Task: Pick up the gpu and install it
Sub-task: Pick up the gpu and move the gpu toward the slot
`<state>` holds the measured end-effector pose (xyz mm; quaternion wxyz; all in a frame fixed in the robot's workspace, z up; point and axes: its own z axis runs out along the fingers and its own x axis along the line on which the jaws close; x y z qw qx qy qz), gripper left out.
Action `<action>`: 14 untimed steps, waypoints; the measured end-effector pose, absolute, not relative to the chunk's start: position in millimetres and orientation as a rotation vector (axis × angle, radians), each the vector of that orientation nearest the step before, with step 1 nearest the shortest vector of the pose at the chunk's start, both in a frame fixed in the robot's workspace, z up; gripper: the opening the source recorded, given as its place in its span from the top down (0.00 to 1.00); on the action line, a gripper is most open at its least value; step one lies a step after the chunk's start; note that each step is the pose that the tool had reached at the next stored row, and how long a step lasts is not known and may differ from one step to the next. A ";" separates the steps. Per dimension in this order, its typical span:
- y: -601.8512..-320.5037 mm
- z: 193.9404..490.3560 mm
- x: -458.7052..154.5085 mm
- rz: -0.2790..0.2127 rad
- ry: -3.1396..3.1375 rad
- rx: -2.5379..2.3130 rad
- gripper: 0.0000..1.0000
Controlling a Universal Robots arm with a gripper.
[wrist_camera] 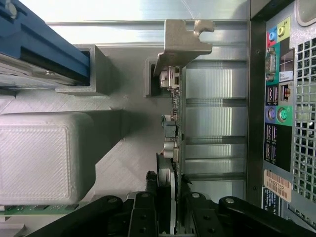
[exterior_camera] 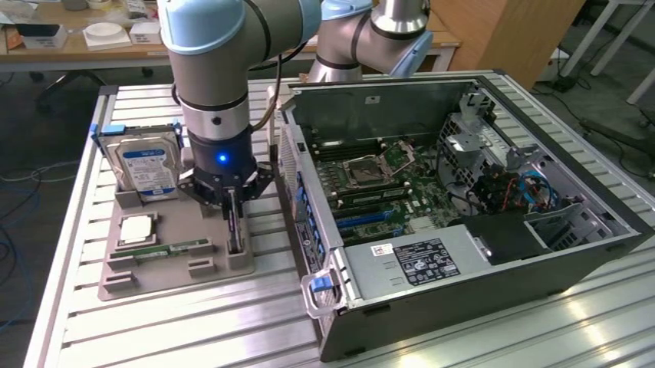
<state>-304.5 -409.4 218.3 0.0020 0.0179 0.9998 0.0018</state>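
At the exterior view's left, a hard drive [exterior_camera: 143, 165] is seen standing at the back of the tray [exterior_camera: 153, 277]. Just to its right, the gpu [exterior_camera: 236, 234] is stood on edge in a tray slot, with its silver bracket [wrist_camera: 182, 42] at one end. The pick-up step is judged to be in hand, at the grasp. The gripper [exterior_camera: 233, 202] is set astride the card's upper edge, and the card is not yet lifted. It is closed on the card. A square, centred hold on the thin board's faces is called for. The arm [exterior_camera: 210, 77] is held upright, wrist pointed straight down. Further right, the open computer case [exterior_camera: 573, 261] is laid on its side, with the motherboard [exterior_camera: 409, 184] exposed.
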 end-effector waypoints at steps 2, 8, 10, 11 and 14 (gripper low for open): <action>-409.4 218.3 -304.5 0.006 3.137 0.056 0.73; -409.4 218.2 -304.5 0.006 3.137 0.056 0.73; -409.4 218.3 -304.5 0.008 3.137 0.056 0.73; -409.3 218.8 -304.5 0.009 3.137 0.056 0.73; -409.4 222.6 -304.5 0.009 3.137 0.056 0.73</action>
